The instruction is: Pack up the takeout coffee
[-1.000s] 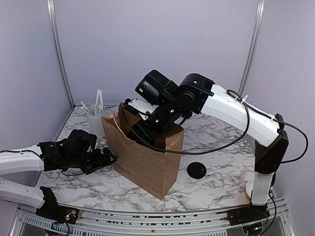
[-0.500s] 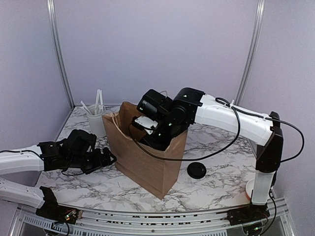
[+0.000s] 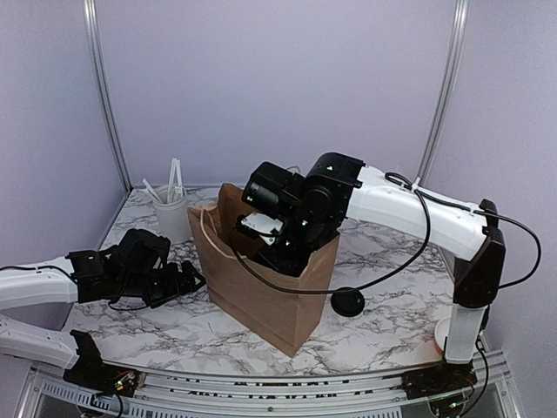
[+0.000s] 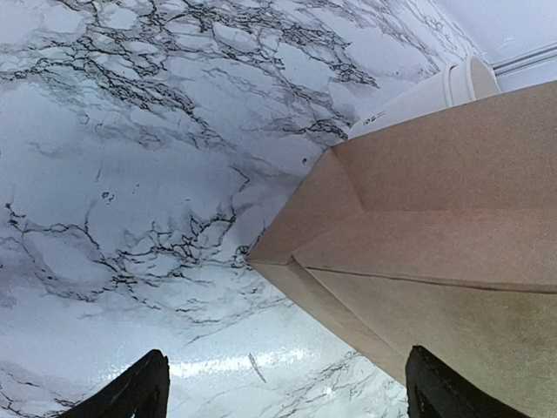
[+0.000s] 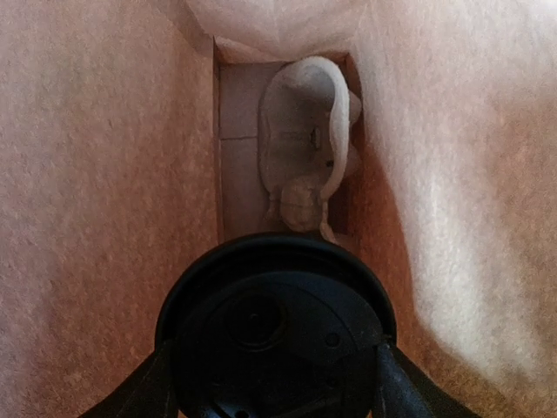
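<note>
Takeout coffee (image 5: 261,322) clenched in right pincer (image 5: 274,383), inside paper bag (image 3: 261,292); left pincer (image 4: 287,383) released, nr bag.

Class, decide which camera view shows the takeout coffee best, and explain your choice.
The right wrist view: the takeout coffee, lid up, fills the foreground inside the paper bag. The top external view hides it within the bag; the left wrist view shows only the bag's outside.
</note>
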### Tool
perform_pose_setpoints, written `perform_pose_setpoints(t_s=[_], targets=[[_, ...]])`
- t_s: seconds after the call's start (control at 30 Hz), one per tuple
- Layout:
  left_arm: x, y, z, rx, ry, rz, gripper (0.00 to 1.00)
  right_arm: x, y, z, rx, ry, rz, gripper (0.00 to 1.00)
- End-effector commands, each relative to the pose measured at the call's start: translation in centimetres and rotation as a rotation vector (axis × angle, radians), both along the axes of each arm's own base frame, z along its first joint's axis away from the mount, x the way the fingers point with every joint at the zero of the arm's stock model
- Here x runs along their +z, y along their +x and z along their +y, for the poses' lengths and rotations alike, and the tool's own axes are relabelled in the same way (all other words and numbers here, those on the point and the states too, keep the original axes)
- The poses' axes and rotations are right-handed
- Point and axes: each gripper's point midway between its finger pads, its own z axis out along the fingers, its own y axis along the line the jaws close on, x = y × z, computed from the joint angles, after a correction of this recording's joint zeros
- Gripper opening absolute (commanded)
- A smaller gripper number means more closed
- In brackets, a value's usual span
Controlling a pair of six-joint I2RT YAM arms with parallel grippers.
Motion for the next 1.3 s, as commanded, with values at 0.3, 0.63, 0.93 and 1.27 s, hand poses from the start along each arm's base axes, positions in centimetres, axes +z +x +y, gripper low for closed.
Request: perform_pose_setpoints(t_s=[0.3, 0.63, 0.93, 1.27], targets=[[1.4, 0.5, 0.9, 0.009, 0.016, -0.032, 0.95, -1.4, -2.0, -2.7, 0.017, -0.085, 0.054, 0.69], [1.8, 0.7, 0.9, 0.008, 0.016, -0.039, 0.95, -4.0, -2.3, -3.5, 0.018, -0.133, 0.072, 0.7], [2.4, 0.8, 1.2, 0.015, 0.016, -0.05, 0.95, -5.9, -2.4, -3.6, 0.021, -0.151, 0.081, 0.73], [2.9, 0.9, 1.3, 0.015, 0.019, -0.059, 0.95, -5.2, -2.1, -3.4, 0.015, -0.143, 0.06, 0.83]])
